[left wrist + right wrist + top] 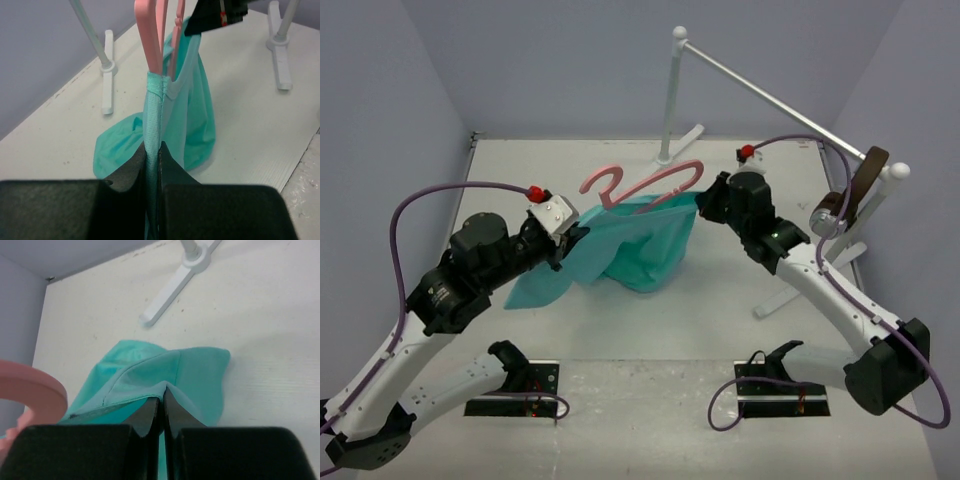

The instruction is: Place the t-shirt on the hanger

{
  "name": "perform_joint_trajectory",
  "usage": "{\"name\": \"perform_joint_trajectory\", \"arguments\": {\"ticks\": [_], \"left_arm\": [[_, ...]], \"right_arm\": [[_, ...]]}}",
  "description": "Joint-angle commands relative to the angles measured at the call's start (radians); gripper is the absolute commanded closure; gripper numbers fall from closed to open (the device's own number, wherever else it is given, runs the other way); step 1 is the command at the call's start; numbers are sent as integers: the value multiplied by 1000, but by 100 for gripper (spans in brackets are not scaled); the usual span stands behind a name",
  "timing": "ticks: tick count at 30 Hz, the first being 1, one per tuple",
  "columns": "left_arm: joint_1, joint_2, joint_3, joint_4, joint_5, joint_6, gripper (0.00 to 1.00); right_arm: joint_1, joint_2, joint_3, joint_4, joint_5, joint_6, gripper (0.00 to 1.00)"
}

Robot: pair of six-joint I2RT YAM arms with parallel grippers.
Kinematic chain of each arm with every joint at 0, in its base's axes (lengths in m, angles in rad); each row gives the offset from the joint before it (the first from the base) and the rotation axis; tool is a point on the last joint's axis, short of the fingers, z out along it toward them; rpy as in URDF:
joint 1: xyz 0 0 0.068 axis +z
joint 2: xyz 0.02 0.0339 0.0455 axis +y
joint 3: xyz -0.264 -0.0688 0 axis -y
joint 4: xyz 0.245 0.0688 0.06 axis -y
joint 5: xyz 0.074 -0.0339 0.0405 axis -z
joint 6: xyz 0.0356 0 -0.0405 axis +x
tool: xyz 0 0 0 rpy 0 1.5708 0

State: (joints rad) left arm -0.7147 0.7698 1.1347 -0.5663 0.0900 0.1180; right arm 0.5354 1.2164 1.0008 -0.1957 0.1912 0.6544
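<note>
Nearest the bases, in the lower centre of the top view, the table (720,330) lies bare under the t-shirt (640,250), which is lifted and slung between the two arms, its loose lower folds drooping to the surface. The left gripper (570,238) is clamped on a ribbed hem at the shirt's left side; the left wrist view shows cloth squeezed tight between the pads. The right gripper (705,207) is pinched closed on cloth at the right edge. Just beyond both, the hanger (645,185) lies with its long axis left to right across the frame, only one of its arms entering the opening by the left grip, hook nearer the left arm. The coming move probably turns on drawing cloth along that axis.
</note>
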Motion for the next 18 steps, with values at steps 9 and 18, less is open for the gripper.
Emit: {"name": "perform_joint_trajectory", "arguments": {"ticks": [9,18], "left_arm": [[4,39,51,30,13,64,100],[4,182,168,120,148,44,100]], "right_arm": [[-130,-135,306,-275,30,-205,100],[-121,-98,566,-489,-340,-292,100]]}}
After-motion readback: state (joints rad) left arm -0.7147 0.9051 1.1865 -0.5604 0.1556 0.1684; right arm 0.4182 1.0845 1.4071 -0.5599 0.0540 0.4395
